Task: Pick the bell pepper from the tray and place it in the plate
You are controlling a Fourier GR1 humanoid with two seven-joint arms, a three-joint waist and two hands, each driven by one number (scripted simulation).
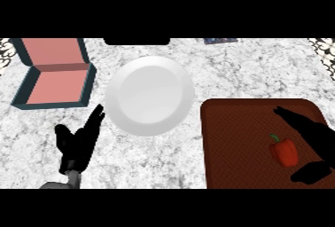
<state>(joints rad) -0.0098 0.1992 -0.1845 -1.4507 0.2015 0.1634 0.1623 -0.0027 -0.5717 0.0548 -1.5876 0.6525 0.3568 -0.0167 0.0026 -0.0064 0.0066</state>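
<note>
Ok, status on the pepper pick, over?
Right hand open around bell pepper, not closed. Pepper on tray. Left hand open, resting left of plate. Nothing between tray and plate.

White-grey marbled counter

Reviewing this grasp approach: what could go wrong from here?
1. The right hand is open around the bell pepper, not closed; the rounded pepper could roll on the tray as fingers close.
2. The path to the plate crosses the tray's raised rim.
3. The left hand rests near the plate's edge.
</note>
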